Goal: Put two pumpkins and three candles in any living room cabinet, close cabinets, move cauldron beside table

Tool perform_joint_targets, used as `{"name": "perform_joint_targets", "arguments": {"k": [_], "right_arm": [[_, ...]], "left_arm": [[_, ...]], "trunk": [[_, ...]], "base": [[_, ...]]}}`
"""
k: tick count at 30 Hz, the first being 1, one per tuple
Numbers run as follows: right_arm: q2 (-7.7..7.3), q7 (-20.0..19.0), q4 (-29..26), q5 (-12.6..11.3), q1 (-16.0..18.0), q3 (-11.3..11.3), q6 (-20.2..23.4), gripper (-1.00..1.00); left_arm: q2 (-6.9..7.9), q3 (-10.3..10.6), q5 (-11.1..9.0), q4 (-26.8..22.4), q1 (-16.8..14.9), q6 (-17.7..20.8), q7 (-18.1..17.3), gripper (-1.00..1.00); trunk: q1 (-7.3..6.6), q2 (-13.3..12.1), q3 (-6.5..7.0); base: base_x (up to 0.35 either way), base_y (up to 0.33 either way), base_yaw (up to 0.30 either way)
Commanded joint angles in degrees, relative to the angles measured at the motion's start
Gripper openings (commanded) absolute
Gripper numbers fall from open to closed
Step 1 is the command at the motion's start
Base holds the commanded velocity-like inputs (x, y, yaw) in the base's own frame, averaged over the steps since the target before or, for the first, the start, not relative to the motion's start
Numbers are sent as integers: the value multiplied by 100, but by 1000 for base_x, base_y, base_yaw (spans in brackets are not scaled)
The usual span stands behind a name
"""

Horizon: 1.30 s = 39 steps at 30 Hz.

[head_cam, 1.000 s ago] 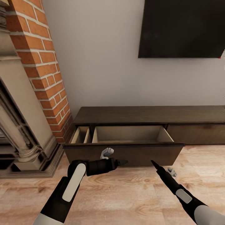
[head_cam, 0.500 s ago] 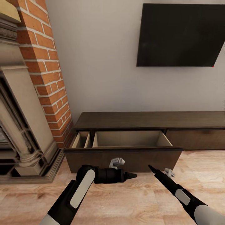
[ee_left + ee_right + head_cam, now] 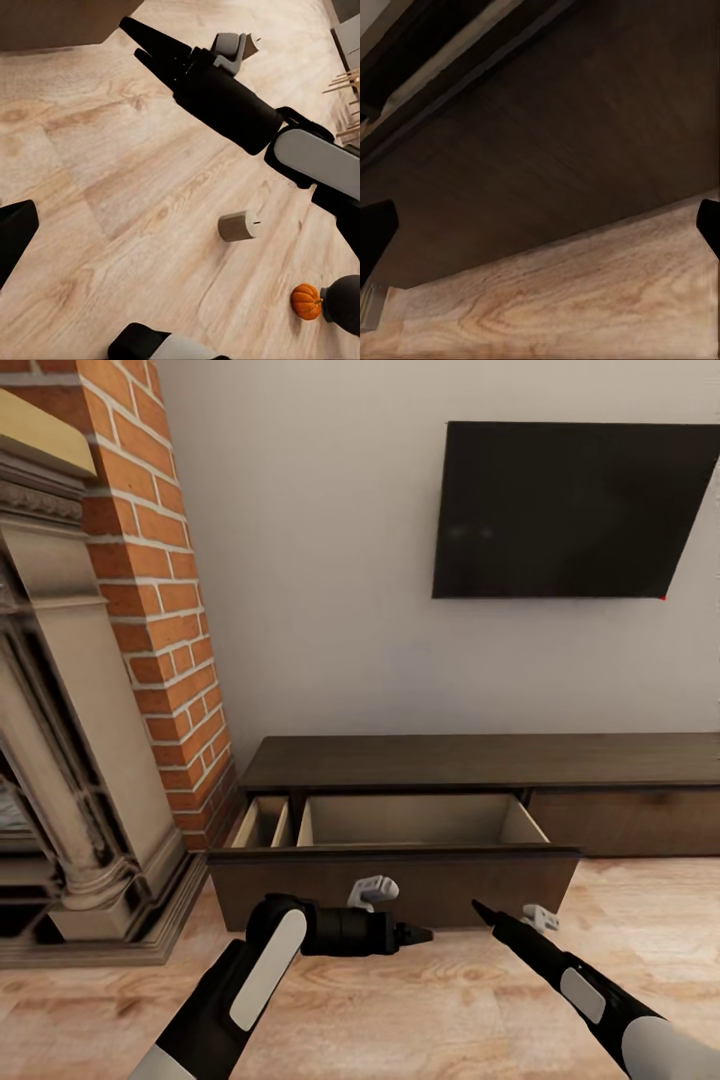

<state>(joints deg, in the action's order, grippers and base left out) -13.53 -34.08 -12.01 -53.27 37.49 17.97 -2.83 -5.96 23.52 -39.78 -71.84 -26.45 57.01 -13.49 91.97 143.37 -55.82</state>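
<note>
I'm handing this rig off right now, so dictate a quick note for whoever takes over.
Left gripper and right gripper: open, empty, low in front of the cabinet.
Its drawer is pulled out; nothing seen in the visible part.
On the floor: two candles standing upright, one pumpkin beside what looks like the cauldron.
Left to do: stow pumpkins and candles, shut the drawer, place the cauldron.

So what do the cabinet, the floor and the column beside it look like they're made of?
Cabinet: dark-brown wood, matt, faint grain; the open drawer is lined in paler wood. Floor: light wood planks with bold grain, slight sheen. Column: red brick with pale mortar joints. All simulator renders, so textures only.
</note>
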Motion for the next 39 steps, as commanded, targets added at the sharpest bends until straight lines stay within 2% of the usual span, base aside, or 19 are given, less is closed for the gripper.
{"name": "perform_joint_targets", "arguments": {"k": [1, 9, 11, 14, 17, 21, 25, 27, 30, 32, 34, 36, 39], "right_arm": [[-5, 1, 12, -19, 3, 48, -30, 100], [-17, 95, 171, 73, -6, 50, -8, 100], [-63, 140, 230, 75, -9, 49, -7, 100], [-97, 248, 296, 76, -11, 50, -6, 100], [-124, 607, 553, 76, -13, 55, -6, 100], [-130, 776, 751, 76, -13, 57, -18, 100], [-165, 825, 793, 77, -20, 54, -6, 100], [-209, 865, 803, 107, -21, 73, 41, 100], [-236, 990, 810, 278, -22, 198, 110, 100], [-245, 1072, 812, 509, -22, 348, 130, 100], [-260, 1151, 816, 904, -27, 519, 144, 100], [-263, 1182, 815, 1001, -30, 558, 147, 100], [-264, 1188, 814, 1017, -30, 569, 143, 100]], "left_arm": [[-2, -5, 64, 22, -3, 16, -52, 100], [-2, 1, 113, 253, -1, 9, -43, 100], [-2, 2, 119, 379, -1, 1, -37, 100], [-2, 3, 147, 478, -1, -7, -34, 100], [-2, 8, 325, 706, -1, -14, -27, 100], [-9, 11, 568, 1047, -1, -22, -19, 100], [-13, 32, 636, 1349, -1, -28, -13, 100], [-14, 65, 650, 1517, -1, -48, -9, 100], [-15, 86, 658, 1636, 2, -97, -6, 100], [-17, 93, 661, 1694, 5, -135, -5, 100], [-23, 105, 664, 1894, 7, -172, -5, 100], [-27, 133, 664, 2114, 8, -207, -4, 100], [-28, 140, 664, 2254, 8, -345, -6, 100]], "trunk": [[-4, 1, 17], [-24, -10, 195], [-29, -13, 239], [-95, -133, 293], [-161, -253, 347], [-249, -414, 418], [-337, -574, 490], [-337, -574, 490], [-337, -574, 490], [-337, -574, 490], [-359, -614, 508], [-403, -695, 544], [-469, -815, 598]], "base": [[0, 0, 0], [0, 0, 0], [0, 0, 0], [0, 0, 0], [0, 0, 0], [0, 0, 0], [0, 0, 0], [0, 0, 0], [0, 0, 0], [0, 0, 0], [0, 0, 0], [0, 0, 0], [0, 0, 0]]}}
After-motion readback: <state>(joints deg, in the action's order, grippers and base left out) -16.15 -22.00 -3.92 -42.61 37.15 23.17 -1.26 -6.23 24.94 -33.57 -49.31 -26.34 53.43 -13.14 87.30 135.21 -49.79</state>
